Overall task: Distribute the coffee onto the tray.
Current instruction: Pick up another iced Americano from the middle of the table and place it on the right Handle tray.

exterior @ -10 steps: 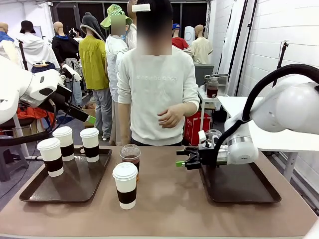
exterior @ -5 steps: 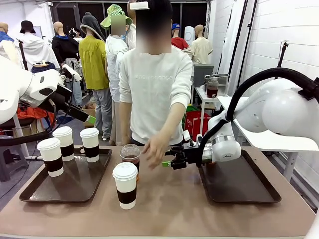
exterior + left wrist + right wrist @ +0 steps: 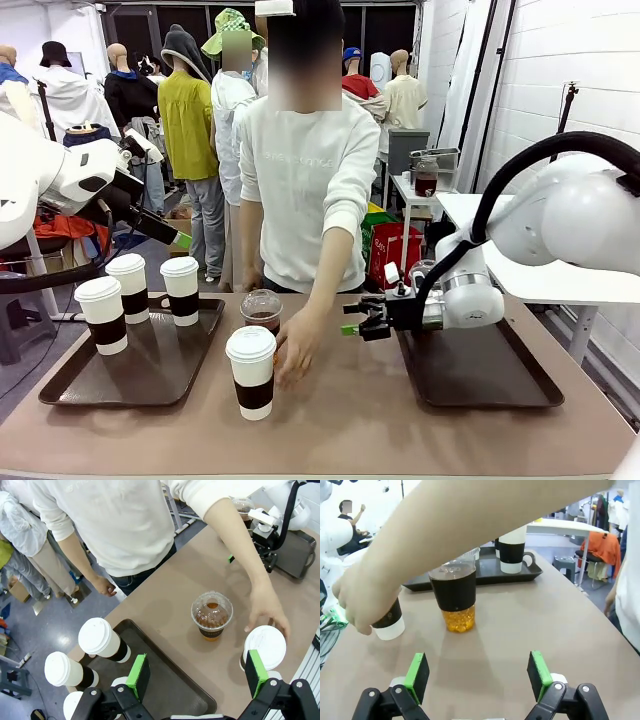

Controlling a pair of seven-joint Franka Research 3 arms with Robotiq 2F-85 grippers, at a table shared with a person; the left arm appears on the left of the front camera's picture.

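Three white paper cups with black sleeves [image 3: 128, 288] stand on the left tray [image 3: 160, 375]. A fourth paper cup [image 3: 251, 372] stands on the table's middle, and the person's hand [image 3: 293, 352] rests against it. Just behind it is a clear dome-lidded cup of brown liquid [image 3: 262, 312]. A second clear cup [image 3: 428, 270] peeks out behind the right arm. My right gripper [image 3: 350, 323] hovers open over the table at the right tray's left edge, facing the clear cup [image 3: 454, 597]. My left gripper [image 3: 197, 675] hangs open high above the cups, with nothing in it.
The right tray [image 3: 480, 372] lies under the right arm, bare but for the second clear cup. The person stands at the far edge, one forearm [image 3: 485, 515] stretching across the right wrist view. A side table [image 3: 425, 185] with a jar stands behind.
The person's hand came down from the chest to the paper cup on the table. My right gripper swung left, then eased back a little. The left arm has stayed put.
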